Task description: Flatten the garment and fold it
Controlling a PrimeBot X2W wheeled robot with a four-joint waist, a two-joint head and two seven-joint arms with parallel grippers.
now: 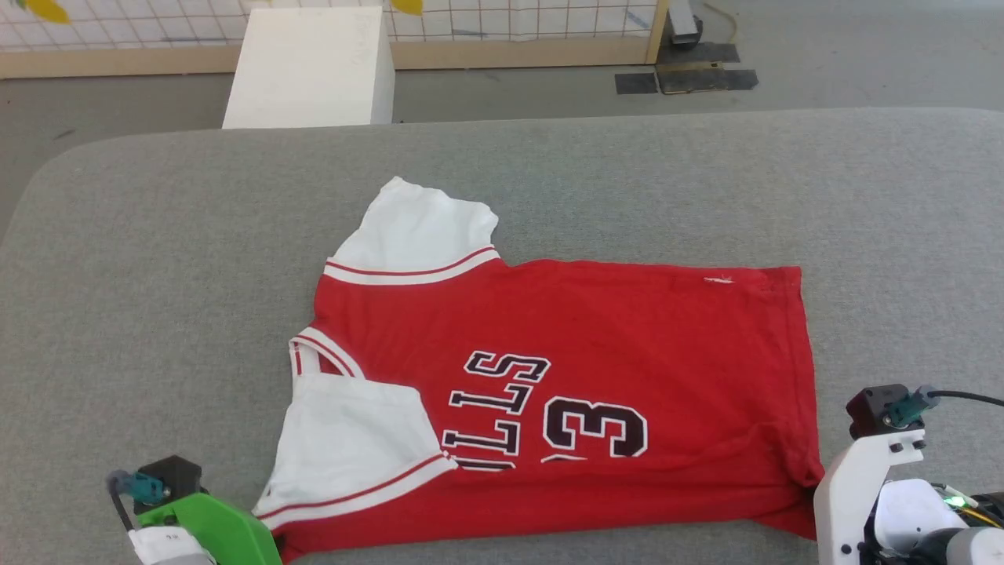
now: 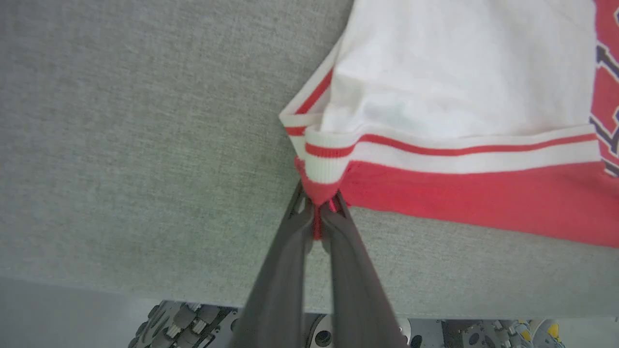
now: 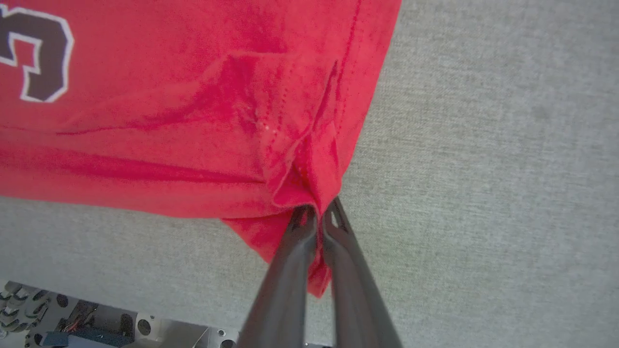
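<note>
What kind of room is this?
Probably a robot test lab, not a home: a grey padded table with one red jersey, a gridded panel behind, and a plain white block on the grey floor.

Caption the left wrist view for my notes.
Left jaws shut on the garment at its corner, below the striped cuff.

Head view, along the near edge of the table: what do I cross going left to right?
Green left wrist housing → garment's near white sleeve → black lettering → number 3 → red hem → white right wrist housing.
</note>
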